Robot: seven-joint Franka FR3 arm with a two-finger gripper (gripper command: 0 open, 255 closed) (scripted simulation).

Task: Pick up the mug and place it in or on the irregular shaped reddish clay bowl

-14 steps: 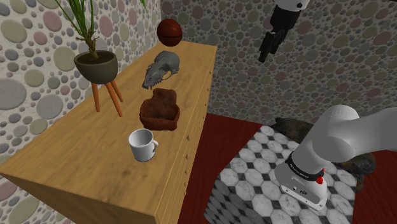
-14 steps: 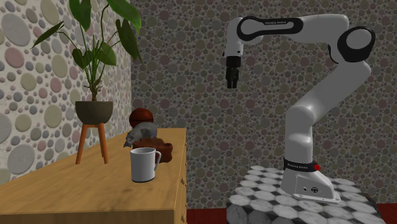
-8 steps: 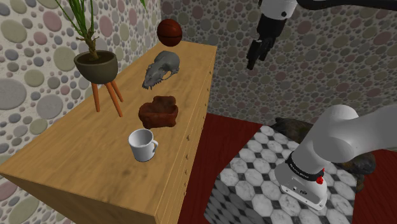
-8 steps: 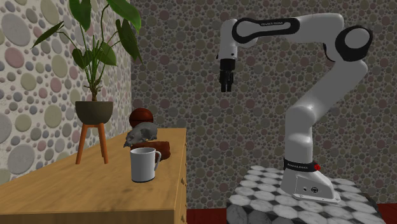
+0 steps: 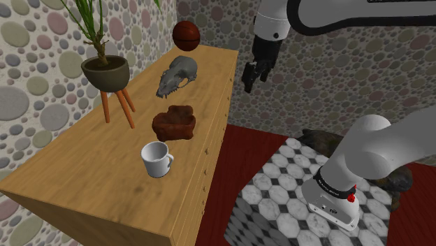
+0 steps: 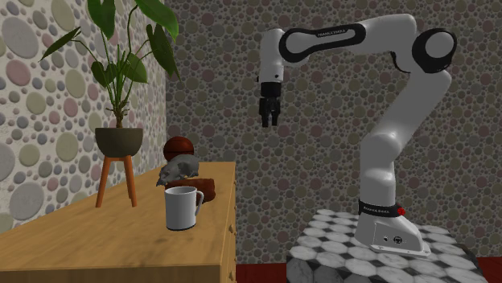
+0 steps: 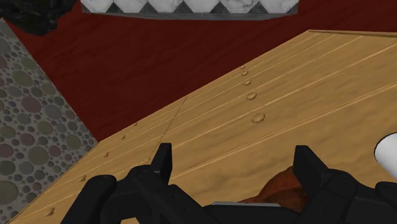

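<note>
The jaws are standing open and gripping nothing. In the wrist view the two black tips are set well apart, with the bench (image 7: 318, 83) showing between them. In the shoulder view the jaws are hanging in the upper middle of the frame, in the air, just right of the bench's far right edge and well apart from everything on it. In the second exterior view they are pointing down in the upper middle, higher than the bench top and to the right of it. The white arm (image 6: 402, 120) is arching over from the checkered stand (image 6: 378, 257) at lower right.

The white mug (image 5: 156, 159) is sitting upright on the bench, left of centre in the shoulder view, with its handle pointing toward the frame's right. The reddish bowl (image 5: 175, 124) is lying just above and to the right of it in the frame, near but not touching. In the wrist view part of the bowl is showing low between the jaws, close to one of them, and a white sliver of the mug is showing beyond that same tip.

Farther up the shoulder view a grey skull (image 5: 176, 75) is resting on the bench, and a dark red ball (image 5: 186, 34) is sitting above it near the wall. A plant (image 5: 105, 70) in a dark pot on orange legs is standing at upper left. A red floor (image 5: 244, 150) is running between the bench and the stand.
</note>
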